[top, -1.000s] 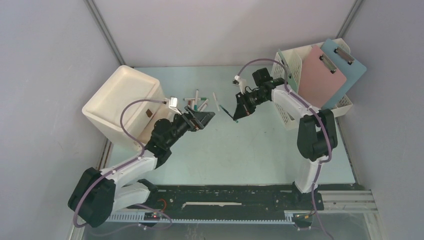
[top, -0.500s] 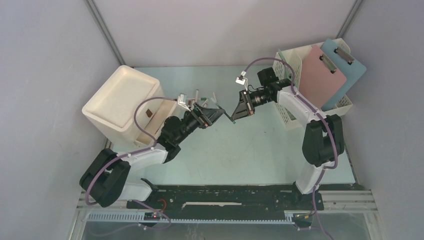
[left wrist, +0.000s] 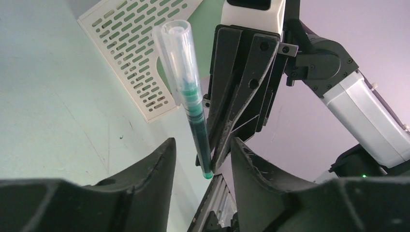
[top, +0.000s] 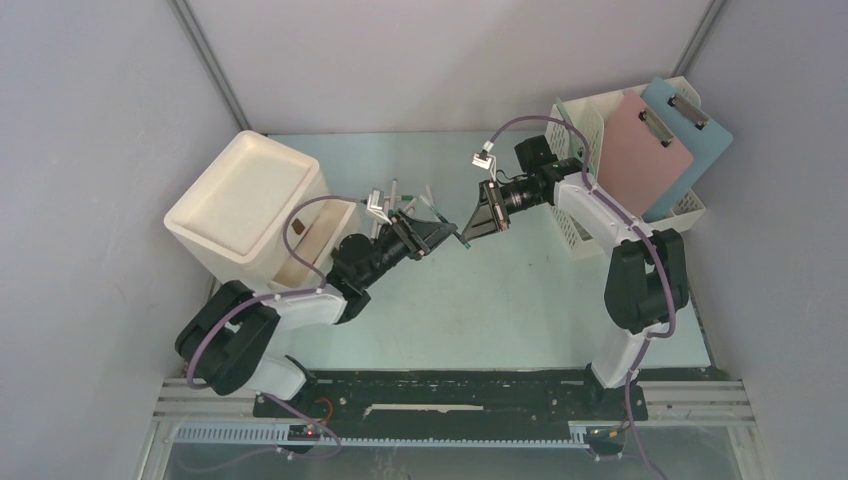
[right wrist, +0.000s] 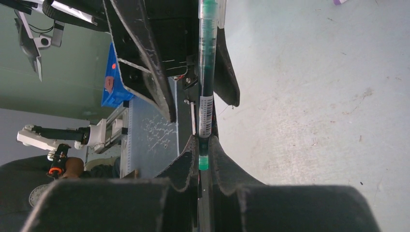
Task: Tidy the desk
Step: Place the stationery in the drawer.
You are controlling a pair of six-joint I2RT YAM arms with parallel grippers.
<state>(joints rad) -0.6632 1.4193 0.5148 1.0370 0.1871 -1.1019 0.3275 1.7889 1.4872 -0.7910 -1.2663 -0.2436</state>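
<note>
My right gripper [top: 468, 232] [right wrist: 203, 142] is shut on the green end of a green pen [right wrist: 208, 58] [left wrist: 196, 121] and holds it in the air over the desk [top: 500, 300]. The pen has a clear cap [left wrist: 176, 53]. My left gripper [top: 443, 233] [left wrist: 203, 145] meets it from the left. Its jaws stand on either side of the pen's barrel, with a gap showing on both sides, so it is open and touches nothing.
A white bin [top: 245, 205] stands at the left, close behind my left arm. Several loose pens [top: 400, 200] lie at the back middle. The white perforated file rack [top: 585, 200] [left wrist: 140, 43] at the right holds a pink clipboard [top: 640, 150] and a blue one [top: 690, 140].
My left arm has reached right, bringing its jaws around the pen, and they have narrowed. My right gripper rose and moved across with the pen, then held still.
</note>
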